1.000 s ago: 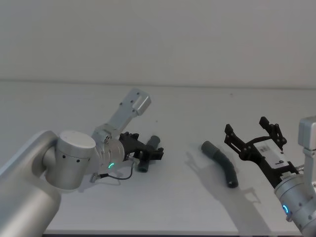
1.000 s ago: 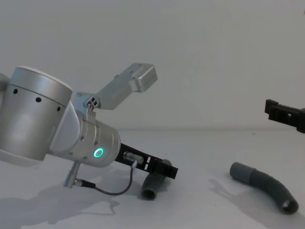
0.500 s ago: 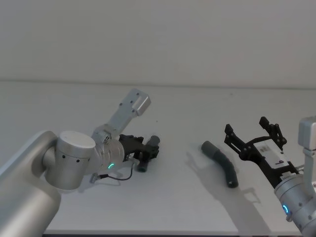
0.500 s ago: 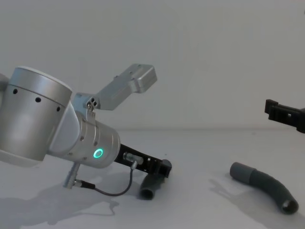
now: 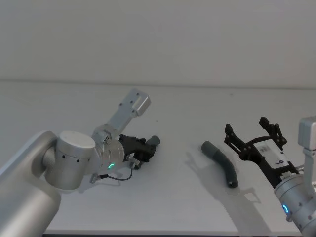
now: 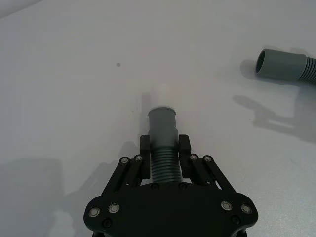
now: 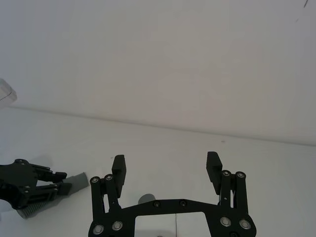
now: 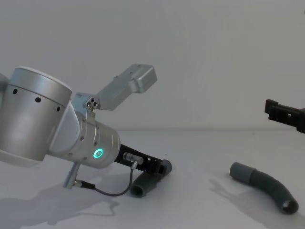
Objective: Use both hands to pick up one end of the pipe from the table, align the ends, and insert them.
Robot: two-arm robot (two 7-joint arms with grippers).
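My left gripper (image 6: 164,148) is shut on the ribbed part of the short pipe piece (image 6: 163,129), whose collar and grey tip (image 6: 161,94) stick out past the fingers. The head view has this gripper (image 5: 144,149) left of centre, low over the table (image 5: 177,207), holding the short piece (image 5: 153,141); the chest view shows the piece (image 8: 142,187) slanting down to its open dark end. The long ribbed bend (image 5: 222,165) lies on the table to the right, its smooth cuff (image 8: 239,172) pointing left. My right gripper (image 5: 247,128) hangs open just right of it, fingers (image 7: 118,167) wide apart.
A plain wall rises behind the table's far edge (image 5: 197,87). A thin black cable (image 8: 112,191) loops under the left wrist. Bare table surface lies between the two pipe pieces and in front of them.
The left gripper's fingers have closed on the short piece, which was between open fingers a second ago. The piece has turned, its open end swinging to the left. The right arm and long piece stayed still.
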